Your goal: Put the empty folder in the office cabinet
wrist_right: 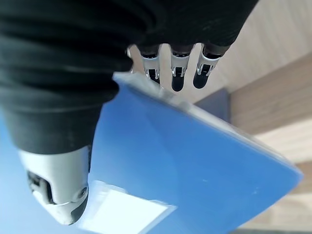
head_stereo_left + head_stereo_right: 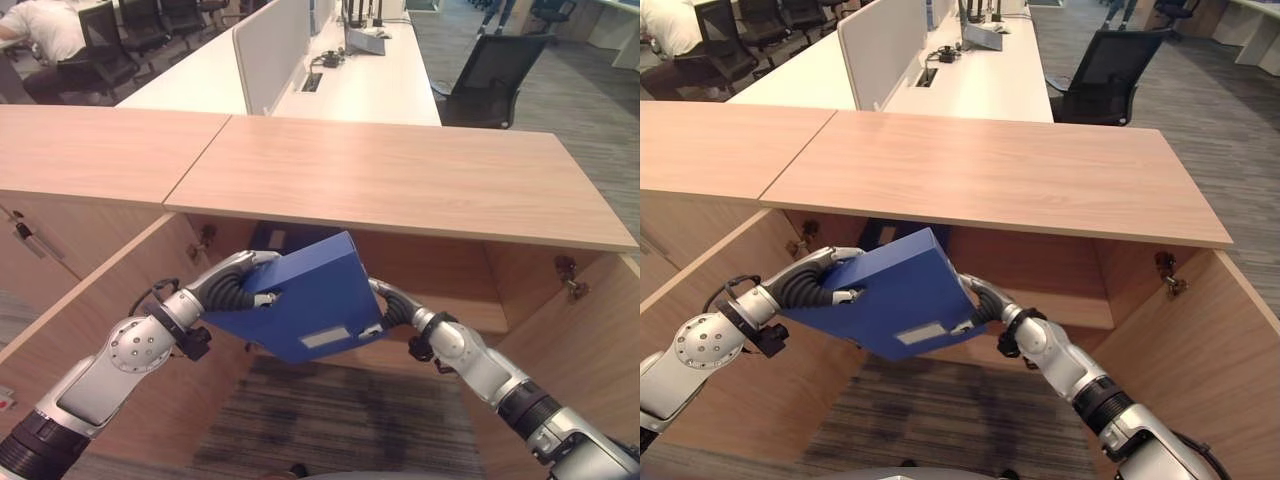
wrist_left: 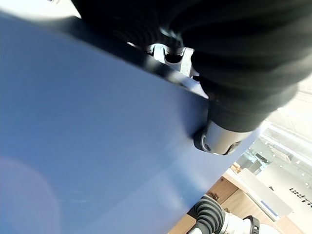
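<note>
now | left hand (image 2: 252,283) pinching blue folder (image 2: 300,300), right hand open at its right edge | before open cabinet (image 2: 400,180)

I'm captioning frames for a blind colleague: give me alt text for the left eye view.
The robot's left hand holds a blue folder tilted in front of an open wooden cabinet, gripping its left edge, with the right hand open at its right edge. Beyond the cabinet top are white desks and black chairs.
</note>
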